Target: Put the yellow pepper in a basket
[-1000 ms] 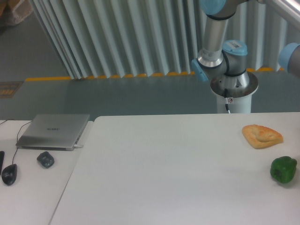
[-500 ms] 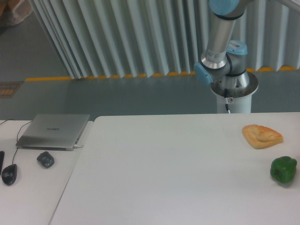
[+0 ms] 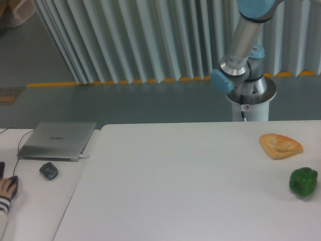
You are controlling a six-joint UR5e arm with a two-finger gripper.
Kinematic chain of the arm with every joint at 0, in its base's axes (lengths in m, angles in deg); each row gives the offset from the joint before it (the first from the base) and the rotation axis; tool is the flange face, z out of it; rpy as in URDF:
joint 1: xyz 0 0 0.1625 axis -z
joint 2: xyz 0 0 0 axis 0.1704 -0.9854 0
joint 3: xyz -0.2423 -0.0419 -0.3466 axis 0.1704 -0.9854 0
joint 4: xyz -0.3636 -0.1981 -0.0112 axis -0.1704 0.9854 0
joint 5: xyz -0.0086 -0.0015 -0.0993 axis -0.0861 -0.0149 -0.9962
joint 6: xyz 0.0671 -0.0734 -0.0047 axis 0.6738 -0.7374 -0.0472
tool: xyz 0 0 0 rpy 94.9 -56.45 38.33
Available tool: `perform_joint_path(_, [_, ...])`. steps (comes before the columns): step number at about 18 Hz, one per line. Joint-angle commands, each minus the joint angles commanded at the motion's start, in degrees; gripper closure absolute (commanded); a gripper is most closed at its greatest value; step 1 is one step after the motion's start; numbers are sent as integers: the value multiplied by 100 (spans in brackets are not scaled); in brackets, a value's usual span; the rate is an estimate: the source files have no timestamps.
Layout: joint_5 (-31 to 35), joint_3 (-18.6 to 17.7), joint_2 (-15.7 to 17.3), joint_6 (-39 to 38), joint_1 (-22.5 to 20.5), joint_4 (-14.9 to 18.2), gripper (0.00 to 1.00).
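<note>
The yellow pepper is out of view, and no basket shows either. Only part of my arm [image 3: 246, 45] is in the frame, rising from its base [image 3: 249, 95] behind the table's far right edge and leaving the picture at the top right. The gripper itself is out of frame. A green bell pepper [image 3: 303, 182] lies near the right edge of the white table [image 3: 190, 181]. A flat orange-tan bread piece [image 3: 280, 145] lies behind it.
A closed grey laptop [image 3: 56, 139] lies on the lower left desk, with a small dark object [image 3: 48, 170] in front of it. A person's hand [image 3: 7, 191] rests on a mouse at the left edge. A grey pleated curtain hangs behind.
The arm's upper link has swung to the right. A person's hand has come into view over the mouse at the left edge. The peppers and bread have not moved.
</note>
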Motion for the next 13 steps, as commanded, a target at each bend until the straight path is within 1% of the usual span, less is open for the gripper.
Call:
perform_joint_path(1, [9,-9,-9,-96,61,-9,0])
perform_joint_path(2, [9,-26,17,-411,96,-44,0])
perform_joint_path(3, [0,-26,17,-509,105,-88,0])
perform_joint_path(7, [62,-8,26,-668,132,-80,0])
perform_joint_path(9, [88,26,61,-756,237,-54,0])
perform_joint_path(11, [140,18,149,-1202,438,8,0])
perform_joint_path(12, [271,9,201,-1622,640,104,0])
perform_joint_path(13, [325,-26,280,-1783,824,140,0])
